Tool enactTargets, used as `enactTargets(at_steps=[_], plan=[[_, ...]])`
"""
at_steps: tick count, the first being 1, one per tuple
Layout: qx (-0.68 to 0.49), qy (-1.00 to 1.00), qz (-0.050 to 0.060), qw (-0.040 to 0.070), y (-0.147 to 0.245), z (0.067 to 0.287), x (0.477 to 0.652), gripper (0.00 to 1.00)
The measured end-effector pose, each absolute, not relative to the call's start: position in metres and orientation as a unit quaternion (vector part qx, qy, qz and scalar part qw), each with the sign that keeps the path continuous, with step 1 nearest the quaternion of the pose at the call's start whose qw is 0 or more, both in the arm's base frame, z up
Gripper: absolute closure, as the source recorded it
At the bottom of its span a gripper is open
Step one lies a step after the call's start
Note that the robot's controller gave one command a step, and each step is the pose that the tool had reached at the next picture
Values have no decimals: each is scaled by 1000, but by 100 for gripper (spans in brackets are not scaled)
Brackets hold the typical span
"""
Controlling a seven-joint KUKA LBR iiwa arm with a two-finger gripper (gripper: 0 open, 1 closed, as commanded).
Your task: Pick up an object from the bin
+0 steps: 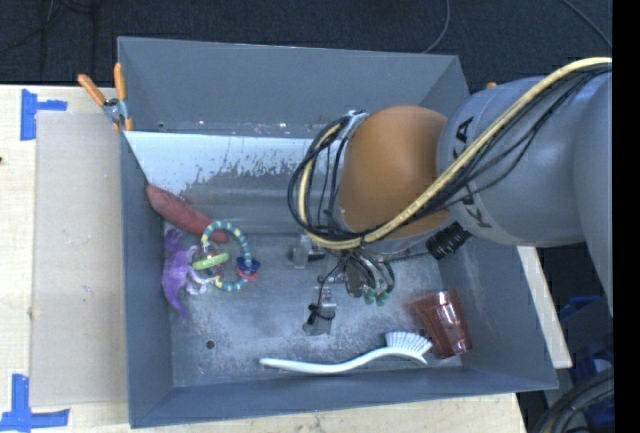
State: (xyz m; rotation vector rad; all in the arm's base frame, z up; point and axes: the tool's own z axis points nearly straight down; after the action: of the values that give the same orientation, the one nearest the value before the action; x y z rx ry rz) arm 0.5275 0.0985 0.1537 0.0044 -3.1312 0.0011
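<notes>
A grey bin (300, 91) seen from above. The arm (540, 171) comes in from the right, its claw (320, 309) low over bare floor near the bin's middle; whether it is open, shut or holding anything cannot be told. Nearest it, a white brush (340, 361) lies along the near wall. A red-brown cup (440, 321) sits to the right, a bead ring (225, 256) and purple toy (177, 271) to the left
</notes>
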Motion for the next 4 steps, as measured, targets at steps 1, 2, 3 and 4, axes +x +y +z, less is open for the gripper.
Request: enactTargets(at_steps=[1, 2, 3, 4], plan=[[0, -1000, 0, 1, 98, 158, 529, 0], [-3, -1000, 0, 4, 89, 152, 522, 0], [1, -1000, 0, 4, 58, 150, 501, 0], [9, -1000, 0, 5, 37, 128, 488, 0]])
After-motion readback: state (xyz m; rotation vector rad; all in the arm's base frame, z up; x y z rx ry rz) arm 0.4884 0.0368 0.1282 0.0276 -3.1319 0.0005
